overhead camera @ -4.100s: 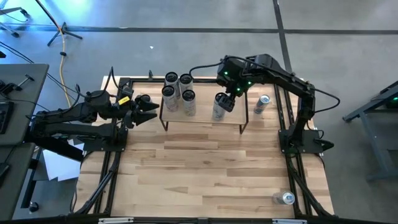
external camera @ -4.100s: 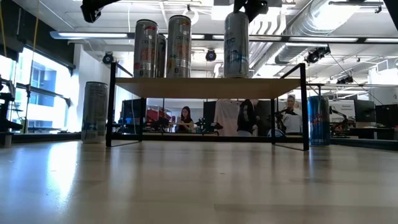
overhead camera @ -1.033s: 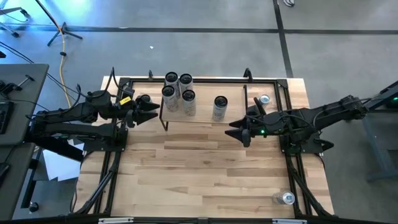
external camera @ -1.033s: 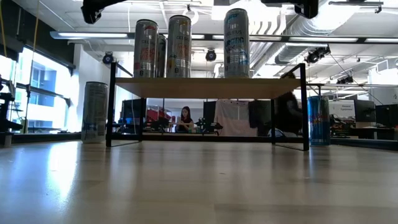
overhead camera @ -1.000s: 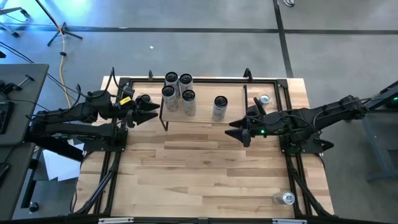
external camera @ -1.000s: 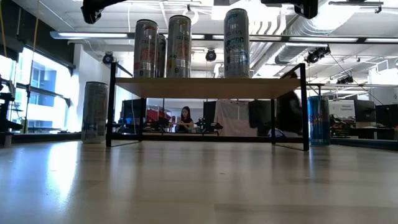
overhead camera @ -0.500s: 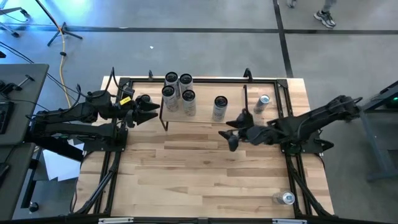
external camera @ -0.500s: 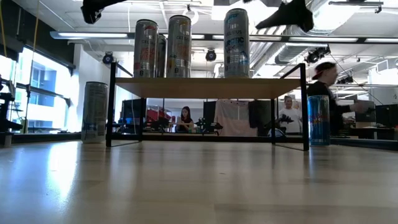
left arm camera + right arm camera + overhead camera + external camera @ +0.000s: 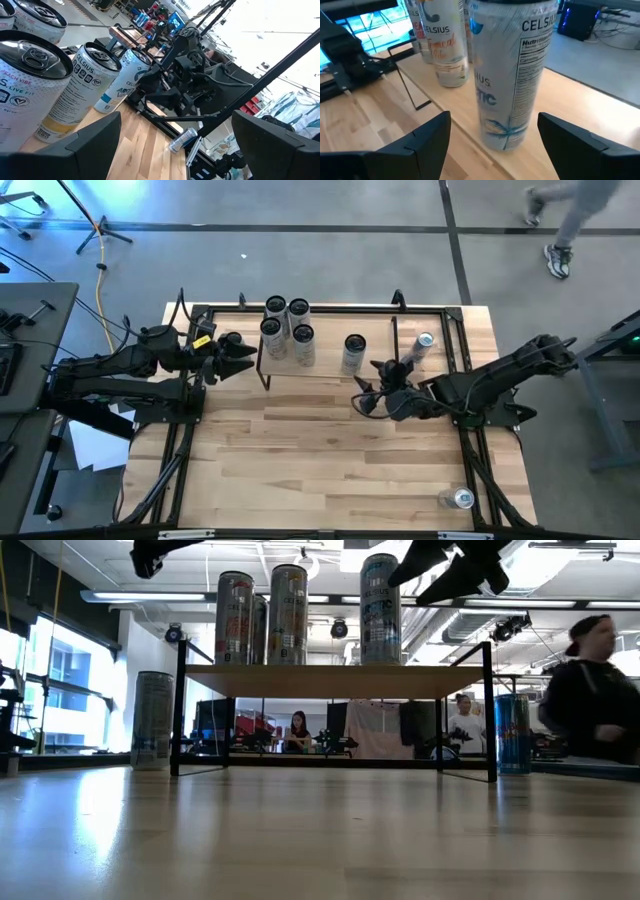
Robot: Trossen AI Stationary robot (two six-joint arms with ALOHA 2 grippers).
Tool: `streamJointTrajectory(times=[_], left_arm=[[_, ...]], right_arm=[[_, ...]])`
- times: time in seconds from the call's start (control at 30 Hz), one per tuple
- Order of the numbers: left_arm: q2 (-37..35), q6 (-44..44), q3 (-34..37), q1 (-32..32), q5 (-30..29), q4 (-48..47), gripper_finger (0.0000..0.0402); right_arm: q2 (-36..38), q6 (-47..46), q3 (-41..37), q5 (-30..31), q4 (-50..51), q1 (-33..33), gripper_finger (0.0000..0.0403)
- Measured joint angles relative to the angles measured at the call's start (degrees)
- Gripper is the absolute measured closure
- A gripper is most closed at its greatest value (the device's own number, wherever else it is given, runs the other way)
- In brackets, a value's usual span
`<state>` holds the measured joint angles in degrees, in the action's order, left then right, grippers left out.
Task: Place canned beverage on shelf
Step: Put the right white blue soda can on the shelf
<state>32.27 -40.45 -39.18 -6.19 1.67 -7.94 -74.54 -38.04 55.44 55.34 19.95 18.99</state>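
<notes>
Your right fingers (image 9: 490, 135) stand apart and empty just in front of the shelf (image 9: 325, 367), and straight ahead between them, untouched, the lone can (image 9: 512, 75) stands upright on the shelf's wood top. Beyond it you see four more cans (image 9: 285, 332) clustered upright at the shelf's left end, and a blue can (image 9: 423, 346) on the worktop (image 9: 330, 460) beside the shelf's right legs. Your left fingers (image 9: 235, 360) wait spread wide and empty off the shelf's left end.
</notes>
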Motion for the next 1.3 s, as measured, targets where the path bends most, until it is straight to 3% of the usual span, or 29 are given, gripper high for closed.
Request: streamJointTrajectory(times=[0.4, 0.67, 1.13, 1.3], left_arm=[[0.00, 0.04, 0.00, -0.05, -0.85, 0.00, 0.0051], [-0.02, 0.00, 0.00, -0.05, -0.87, 0.02, 0.0051], [-0.02, -0.95, 0.00, -0.05, -0.87, 0.02, 0.0051], [-0.02, -0.96, 0.00, -0.05, -0.87, 0.02, 0.0051]], right_arm=[[-0.75, 1.09, 0.00, -1.89, -2.17, -4.39, 0.0119], [-1.87, 8.82, 0.07, -3.20, -6.59, -7.24, 0.0119], [-2.40, 14.53, 0.04, -11.01, -8.24, -11.18, 0.0120], [-2.40, 15.48, 0.04, -11.02, -8.34, -11.89, 0.0146]])
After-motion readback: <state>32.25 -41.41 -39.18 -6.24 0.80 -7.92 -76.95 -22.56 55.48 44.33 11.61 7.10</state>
